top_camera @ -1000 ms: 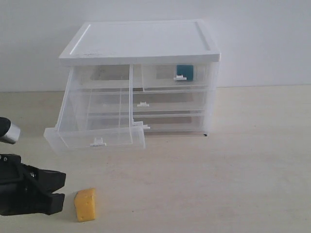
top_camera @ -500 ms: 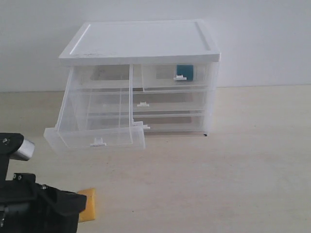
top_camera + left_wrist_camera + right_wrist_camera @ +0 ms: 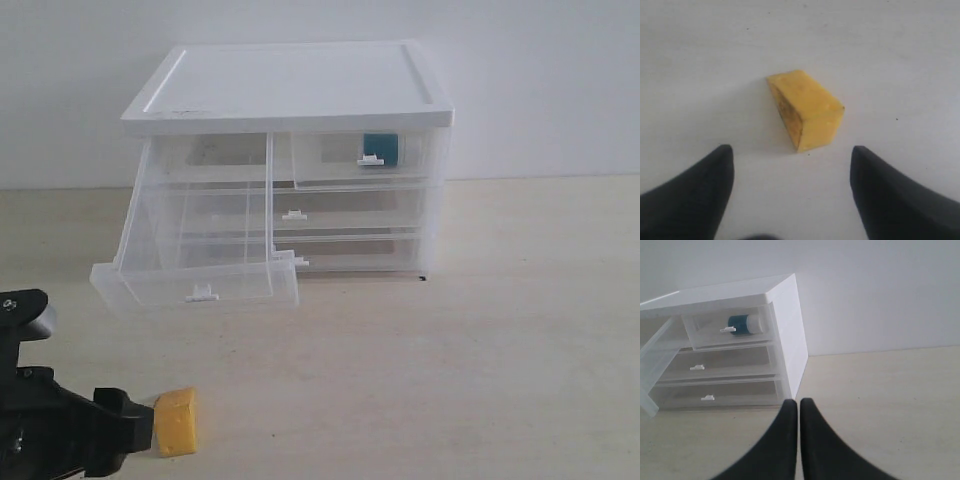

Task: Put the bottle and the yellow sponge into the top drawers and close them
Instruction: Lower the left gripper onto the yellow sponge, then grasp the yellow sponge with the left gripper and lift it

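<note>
The yellow sponge (image 3: 177, 421) lies on the table at the front left, a pitted wedge block (image 3: 806, 109). My left gripper (image 3: 790, 157) is open just short of it, black fingers (image 3: 125, 420) at its left side, not touching. The bottle (image 3: 381, 149), teal with a white cap, lies inside the right top drawer (image 3: 330, 160), which is pushed in; the right wrist view shows the bottle (image 3: 743, 323) too. The left top drawer (image 3: 196, 280) is pulled far out and sags down, empty. My right gripper (image 3: 799, 402) is shut on nothing and is out of the exterior view.
The white-topped cabinet (image 3: 290, 85) stands at the back against a pale wall. Two full-width drawers (image 3: 350, 210) below are shut. The pulled-out drawer overhangs the table in front of the cabinet, a little behind the sponge.
My left arm moved in over the sponge, partly hiding it half a second ago, then drew back to the left. The sponge, the drawers and the bottle have not moved.
</note>
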You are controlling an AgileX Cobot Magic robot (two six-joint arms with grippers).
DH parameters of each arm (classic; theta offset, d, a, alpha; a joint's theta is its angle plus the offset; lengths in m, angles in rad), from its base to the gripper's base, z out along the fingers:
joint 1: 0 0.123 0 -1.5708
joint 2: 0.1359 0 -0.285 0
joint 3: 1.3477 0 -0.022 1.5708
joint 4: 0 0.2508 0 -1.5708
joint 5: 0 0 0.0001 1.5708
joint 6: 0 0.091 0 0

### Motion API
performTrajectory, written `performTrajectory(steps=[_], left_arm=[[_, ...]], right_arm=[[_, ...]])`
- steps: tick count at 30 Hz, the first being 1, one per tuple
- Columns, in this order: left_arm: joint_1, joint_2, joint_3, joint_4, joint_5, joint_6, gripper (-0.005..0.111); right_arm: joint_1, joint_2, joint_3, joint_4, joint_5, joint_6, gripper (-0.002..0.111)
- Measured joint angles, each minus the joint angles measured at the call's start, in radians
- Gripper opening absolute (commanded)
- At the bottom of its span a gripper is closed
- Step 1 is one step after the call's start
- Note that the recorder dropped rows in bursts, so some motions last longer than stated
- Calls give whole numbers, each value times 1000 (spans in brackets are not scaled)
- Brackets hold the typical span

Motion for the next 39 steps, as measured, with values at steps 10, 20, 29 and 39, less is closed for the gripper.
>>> performTrajectory(steps=[10,20,29,39], left_arm=[[-5,123,-85,4,-40,-28,61],[-7,319,-189,6,-38,-28,61],[-7,352,-202,38,-10,-26,4],[-7,279,-150,54,-93,-19,4]], right_arm=[[0,0,0,0,0,0,0],[0,0,0,0,0,0,0],[0,0,0,0,0,0,0],[0,0,0,0,0,0,0]])
